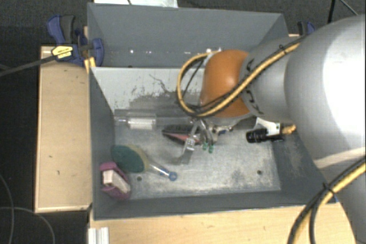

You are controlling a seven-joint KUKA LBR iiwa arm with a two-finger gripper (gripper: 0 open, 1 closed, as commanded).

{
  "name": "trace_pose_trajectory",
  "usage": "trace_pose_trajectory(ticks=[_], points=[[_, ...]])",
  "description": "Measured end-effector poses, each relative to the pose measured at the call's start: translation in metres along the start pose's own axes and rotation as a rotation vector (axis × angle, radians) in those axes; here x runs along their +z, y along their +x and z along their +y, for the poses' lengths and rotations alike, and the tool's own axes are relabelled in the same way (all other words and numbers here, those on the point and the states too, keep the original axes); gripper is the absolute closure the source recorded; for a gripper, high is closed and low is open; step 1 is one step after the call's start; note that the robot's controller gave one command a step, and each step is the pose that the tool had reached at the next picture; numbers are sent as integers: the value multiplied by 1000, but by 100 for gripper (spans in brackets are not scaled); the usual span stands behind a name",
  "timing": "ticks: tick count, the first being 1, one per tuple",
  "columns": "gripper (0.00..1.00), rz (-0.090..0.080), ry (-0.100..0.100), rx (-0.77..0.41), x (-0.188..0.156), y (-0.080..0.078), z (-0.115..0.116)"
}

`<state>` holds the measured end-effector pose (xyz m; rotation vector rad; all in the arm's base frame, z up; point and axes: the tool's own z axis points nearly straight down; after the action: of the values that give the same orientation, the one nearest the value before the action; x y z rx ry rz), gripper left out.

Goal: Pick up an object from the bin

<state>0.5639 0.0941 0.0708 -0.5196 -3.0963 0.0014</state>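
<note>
My gripper (196, 139) hangs low over the middle of the bin floor, just under the orange wrist cover. A dark, red-and-black pen-like thing (174, 135) lies right at its left side, one end running in under the gripper. Whether the gripper touches it I cannot tell. A clear plastic tube (137, 122) lies a little further left, along the back wall. Something small and green (207, 147) shows at the gripper's lower right edge.
A green oval brush (128, 158) with a blue-tipped handle (171, 176) lies at the front left. A purple and pink block (114, 181) sits in the front left corner. A black marker-like thing (264, 135) lies to the right, beside the arm.
</note>
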Motion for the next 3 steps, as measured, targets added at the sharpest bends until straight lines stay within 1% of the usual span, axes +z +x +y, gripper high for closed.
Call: trace_pose_trajectory(ticks=[1,2,3], points=[[100,-2,-2,0,-3,-1,1],[100,-1,-1,-22,0,21,18],[100,-8,-5,-15,-126,54,-6]])
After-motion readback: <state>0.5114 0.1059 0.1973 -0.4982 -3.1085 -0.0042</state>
